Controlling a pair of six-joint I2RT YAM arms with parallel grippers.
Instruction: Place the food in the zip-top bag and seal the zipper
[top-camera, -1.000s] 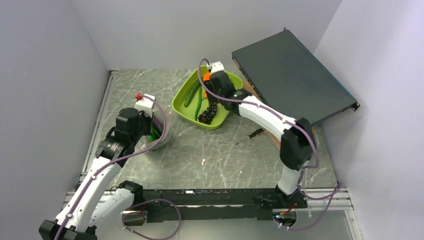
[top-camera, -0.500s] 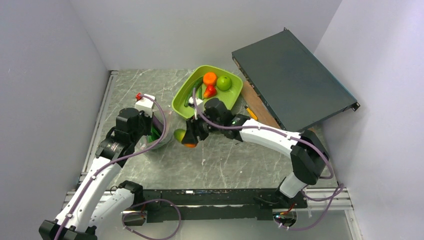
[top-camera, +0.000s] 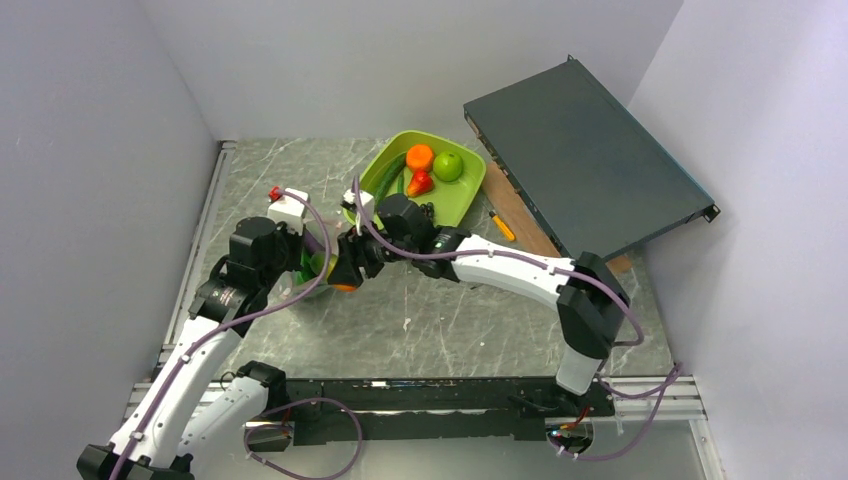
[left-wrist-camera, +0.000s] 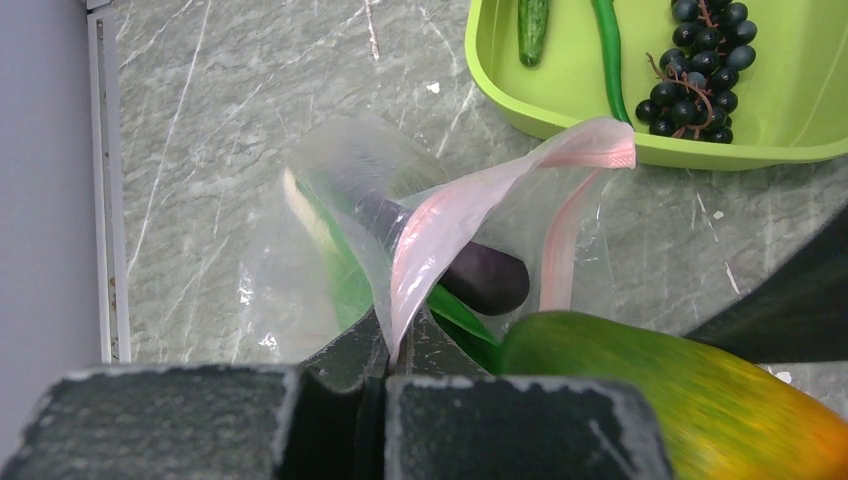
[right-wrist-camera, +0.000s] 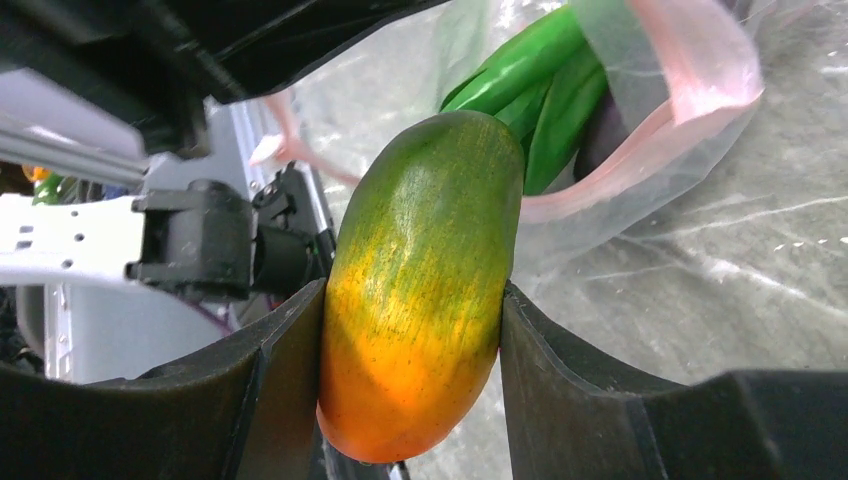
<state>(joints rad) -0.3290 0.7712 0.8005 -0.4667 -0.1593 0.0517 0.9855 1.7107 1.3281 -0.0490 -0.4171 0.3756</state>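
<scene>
With its mouth needing to stand open for loading, the clear crinkly plastic zip-top bag (left-wrist-camera: 330, 200) is pinched by the left gripper (left-wrist-camera: 385, 345). Its jaws are closed tight on the pale pink zipper strip (left-wrist-camera: 450, 215), lifting one lip off the grey marbled tabletop (left-wrist-camera: 200, 150). The film is thin, limp and wrinkled; the strip is stiffer and bows into a loop.

Already inside: a glossy purple eggplant (left-wrist-camera: 485, 275), lying on long green blades, probably the leek's.

Just right of the mouth, the right gripper (right-wrist-camera: 410, 295) clamps a plump oval toy fruit, green shading to orange (right-wrist-camera: 430, 180), its jaws parted to the fruit's width. The nose points into the opening, presumably to slide in endwise. The skin is hard and slick, so it may slip.

Farther right, the lime-green plastic tray (left-wrist-camera: 560, 130) holds bumpy dark grapes (left-wrist-camera: 695, 70), a cucumber (left-wrist-camera: 533, 25), an orange (top-camera: 420, 157), a green apple (top-camera: 448, 166) and a red pepper (top-camera: 419, 183), all awaiting transfer.
</scene>
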